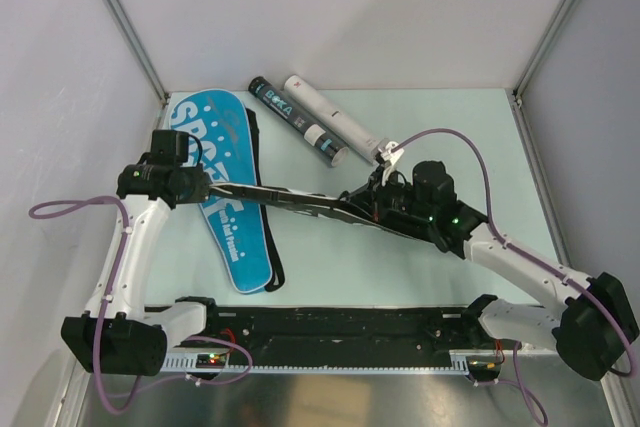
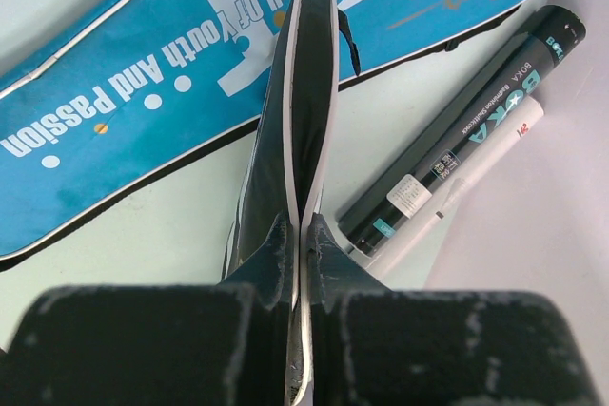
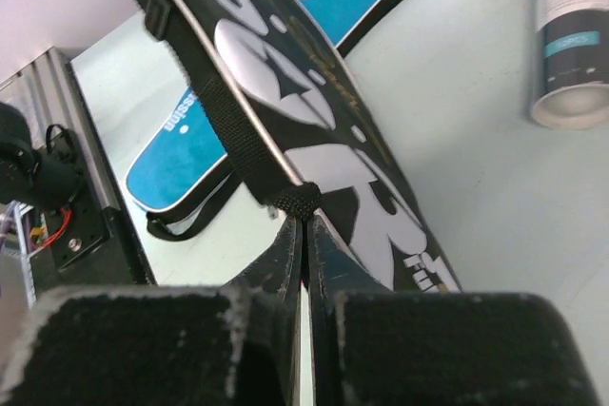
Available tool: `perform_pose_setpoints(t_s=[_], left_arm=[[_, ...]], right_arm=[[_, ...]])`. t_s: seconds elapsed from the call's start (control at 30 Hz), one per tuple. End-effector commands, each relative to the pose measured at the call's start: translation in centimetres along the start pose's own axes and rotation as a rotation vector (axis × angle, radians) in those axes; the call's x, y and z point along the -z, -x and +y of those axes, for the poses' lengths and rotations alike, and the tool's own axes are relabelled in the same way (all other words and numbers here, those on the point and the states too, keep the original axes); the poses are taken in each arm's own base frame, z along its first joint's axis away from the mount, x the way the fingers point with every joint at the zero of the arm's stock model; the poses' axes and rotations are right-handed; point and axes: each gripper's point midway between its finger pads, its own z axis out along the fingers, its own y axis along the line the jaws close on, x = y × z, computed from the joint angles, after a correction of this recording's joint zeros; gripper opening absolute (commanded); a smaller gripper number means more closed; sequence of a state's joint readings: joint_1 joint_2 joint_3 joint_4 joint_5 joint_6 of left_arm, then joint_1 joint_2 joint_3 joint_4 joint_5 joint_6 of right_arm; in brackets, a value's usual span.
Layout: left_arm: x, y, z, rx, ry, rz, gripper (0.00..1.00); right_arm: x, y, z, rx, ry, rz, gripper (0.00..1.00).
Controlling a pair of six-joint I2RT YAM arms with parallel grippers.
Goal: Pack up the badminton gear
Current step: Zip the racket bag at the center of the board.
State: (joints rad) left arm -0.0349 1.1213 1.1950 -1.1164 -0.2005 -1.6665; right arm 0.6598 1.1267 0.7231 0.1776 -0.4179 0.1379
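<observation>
A black SPORT bag (image 1: pixel 300 202) hangs stretched between my two grippers above the table. My left gripper (image 2: pixel 303 235) is shut on its white-piped edge at one end. Partway along the bag my right gripper (image 3: pixel 306 221) is shut on the black strap. The blue SPORT bag (image 1: pixel 225 197) lies flat on the table at the left, partly under the black one. A black tube (image 1: pixel 298 122) and a white tube (image 1: pixel 335 119) lie side by side at the back. No racket shows.
White walls close in the table on the left, back and right. The black base rail (image 1: pixel 340 332) runs along the near edge between the arm bases. A purple cable (image 1: pixel 470 152) loops over the right arm.
</observation>
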Motion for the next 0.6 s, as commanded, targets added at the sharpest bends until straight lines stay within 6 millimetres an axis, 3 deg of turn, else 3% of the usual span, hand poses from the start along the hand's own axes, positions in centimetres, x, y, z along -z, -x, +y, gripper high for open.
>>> perform_pose_setpoints(t_s=[0.0, 0.27, 0.47, 0.57], left_arm=[[0.2, 1.4, -0.4, 0.015, -0.025, -0.066, 0.0], [0.1, 1.5, 0.0, -0.016, -0.02, -0.078, 0.0], [0.4, 1.8, 0.4, -0.062, -0.035, -0.092, 0.0], [0.5, 1.7, 0.6, -0.1, -0.036, -0.09, 0.0]], right_arm=[[1.8, 7.0, -0.3, 0.112, -0.113, -0.146, 0.0], [3.2, 10.1, -2.5, 0.35, -0.262, -0.145, 0.0], [2.0, 10.2, -5.3, 0.465, -0.296, -0.109, 0.0], [1.4, 9.5, -7.6, 0.467, -0.327, -0.081, 0.0]])
